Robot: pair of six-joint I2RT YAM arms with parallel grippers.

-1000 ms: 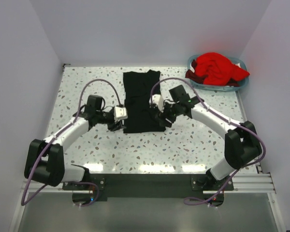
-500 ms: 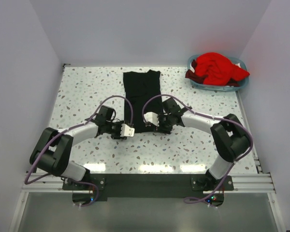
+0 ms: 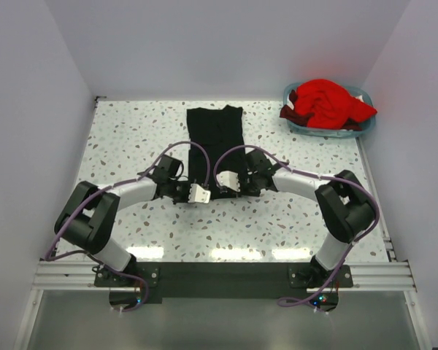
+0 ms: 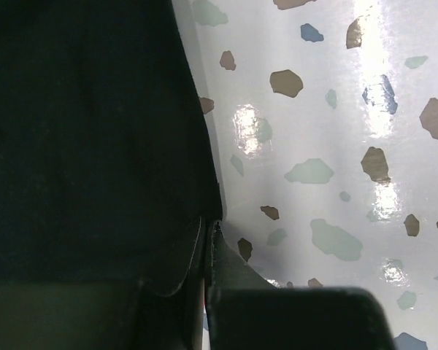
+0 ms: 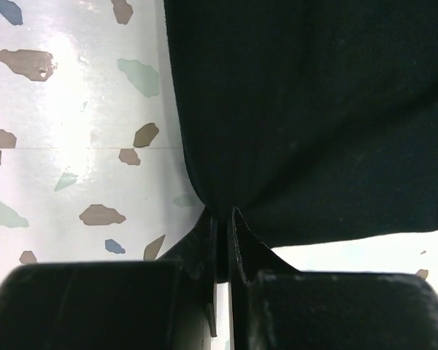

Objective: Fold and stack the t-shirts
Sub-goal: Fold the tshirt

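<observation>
1. The black shirt, folded to a narrow strip, lies mid-table and reaches toward the far edge; the arms hide its near hem.
2. The left gripper and right gripper each pinch its edge.
3. The red shirt is heaped in the basket at the far right corner.

Matt black cloth t-shirt lies on a glossy speckled table (terrazzo-like).

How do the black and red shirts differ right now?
The black t-shirt lies flat in a narrow strip on the table; the red t-shirt sits bunched in the blue basket. The left gripper and right gripper pinch the black one's near edge; nothing grips the red one. Both are cloth.
</observation>
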